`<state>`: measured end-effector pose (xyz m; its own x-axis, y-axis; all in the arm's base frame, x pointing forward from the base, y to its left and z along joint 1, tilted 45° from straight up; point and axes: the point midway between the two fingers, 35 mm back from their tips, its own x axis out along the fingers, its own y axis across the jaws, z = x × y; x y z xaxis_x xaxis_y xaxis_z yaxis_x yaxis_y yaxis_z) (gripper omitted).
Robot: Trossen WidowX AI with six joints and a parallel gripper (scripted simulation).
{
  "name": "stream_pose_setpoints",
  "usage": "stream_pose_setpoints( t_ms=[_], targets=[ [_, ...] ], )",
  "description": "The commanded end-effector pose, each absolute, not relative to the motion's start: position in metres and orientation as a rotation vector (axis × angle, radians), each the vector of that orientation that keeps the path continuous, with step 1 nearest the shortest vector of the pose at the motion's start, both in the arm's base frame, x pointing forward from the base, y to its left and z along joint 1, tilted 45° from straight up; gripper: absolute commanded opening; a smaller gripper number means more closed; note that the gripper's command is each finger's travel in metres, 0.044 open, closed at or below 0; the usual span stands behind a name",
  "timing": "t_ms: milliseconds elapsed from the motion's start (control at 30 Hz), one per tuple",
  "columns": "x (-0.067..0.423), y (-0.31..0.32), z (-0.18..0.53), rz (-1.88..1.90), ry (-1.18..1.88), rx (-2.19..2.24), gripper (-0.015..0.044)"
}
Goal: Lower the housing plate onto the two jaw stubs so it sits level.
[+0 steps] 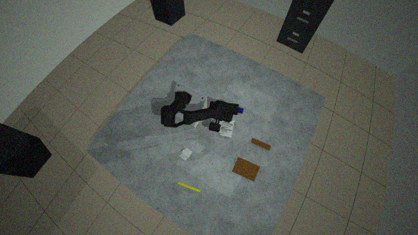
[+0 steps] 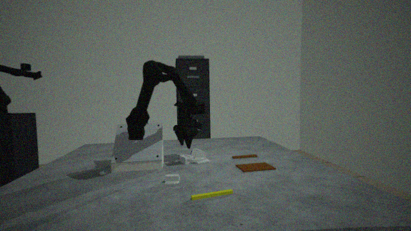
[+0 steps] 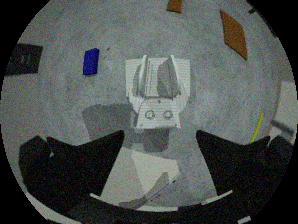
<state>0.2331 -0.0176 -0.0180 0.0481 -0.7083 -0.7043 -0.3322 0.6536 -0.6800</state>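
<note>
The white housing plate with two round rings lies across the near ends of the two white jaws in the wrist view. It looks about flat there; whether it is fully level and closed I cannot tell. The jaws point away from me over the ribbed white base. The assembly also shows, small, in the top and exterior views. My gripper is open and empty, above and back from the plate, with its fingertips apart on either side and not touching it. In the top view the arm hides the fingers.
A blue block lies beyond the assembly. Two brown slabs, a yellow bar and a small white part lie around. A white upright panel stands by the arm's base.
</note>
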Motion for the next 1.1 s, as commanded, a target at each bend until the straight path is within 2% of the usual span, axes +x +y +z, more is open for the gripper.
stream_pose_setpoints(
  t_ms=[0,200,1067],
  targets=[
    [0.225,-0.002,-0.007,-0.346,1.549,-0.884,0.0440],
    [0.201,0.023,0.018,-0.353,1.553,-0.880,0.0440],
    [0.201,0.023,0.018,-0.353,1.553,-0.880,0.0440]
  ],
)
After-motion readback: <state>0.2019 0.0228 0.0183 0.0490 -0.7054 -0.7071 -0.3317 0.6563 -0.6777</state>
